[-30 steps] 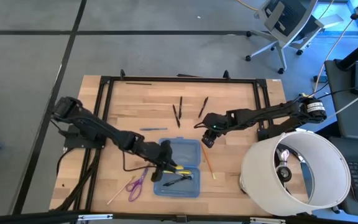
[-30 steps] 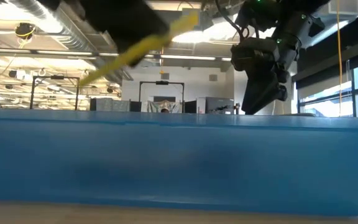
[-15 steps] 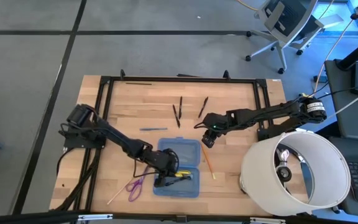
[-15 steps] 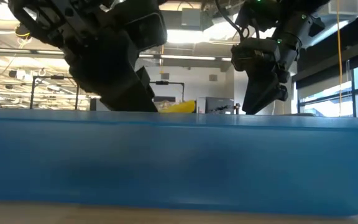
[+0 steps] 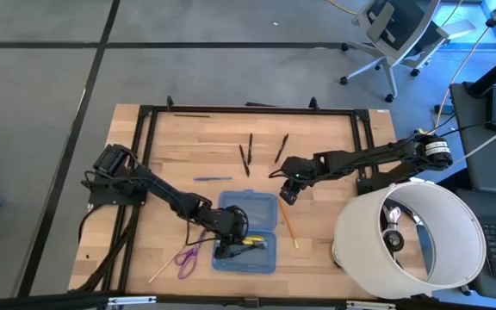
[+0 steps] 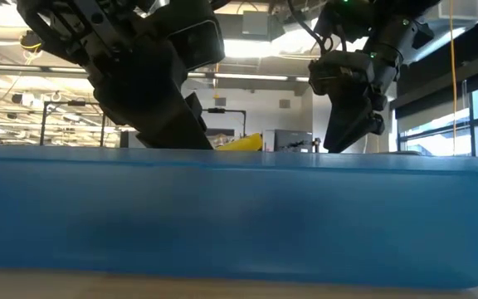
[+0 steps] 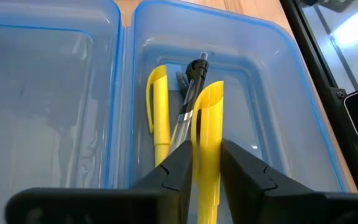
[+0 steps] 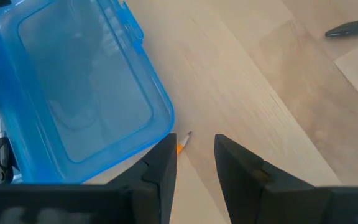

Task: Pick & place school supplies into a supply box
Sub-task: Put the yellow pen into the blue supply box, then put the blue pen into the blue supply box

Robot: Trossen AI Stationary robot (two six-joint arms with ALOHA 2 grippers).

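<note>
The supply box point(image 5: 246, 231) lies open, a translucent blue case with two halves. My left gripper point(image 5: 231, 245) reaches down into its near half point(image 7: 241, 93) and is opening around a yellow marker point(image 7: 207, 112). A second yellow stick point(image 7: 157, 118) and a black pen point(image 7: 193, 78) lie on that half's floor. My right gripper point(image 5: 288, 191) hovers open above the table right of the box, over the tip of an orange pencil point(image 8: 182, 145). Purple scissors point(image 5: 188, 256) and a pale stick point(image 5: 164, 271) lie on the table left of the box. My left gripper is letting go of the yellow marker's barrel point(image 7: 207, 149) between its two fingers point(image 7: 178, 169), which lie along its length. It comes from above, slanting down into the box's near half. One yellow end point(image 6: 243, 141) shows just over the box's wall in the low view.
A blue pen point(image 5: 212, 179) lies beyond the box, and three black pens point(image 5: 244, 159) point(image 5: 281, 148) lie farther back. Another black pen point(image 5: 192, 114) is at the far edge. A large white drum point(image 5: 407, 234) stands at the table's right near corner. A black frame rail point(image 5: 248, 110) borders the table.
My left gripper moved toward the table's near edge and came down into the box's near half, carrying the yellow marker, which tipped from a raised slant to nearly level at the box's rim. For the last half second it has stayed put.
</note>
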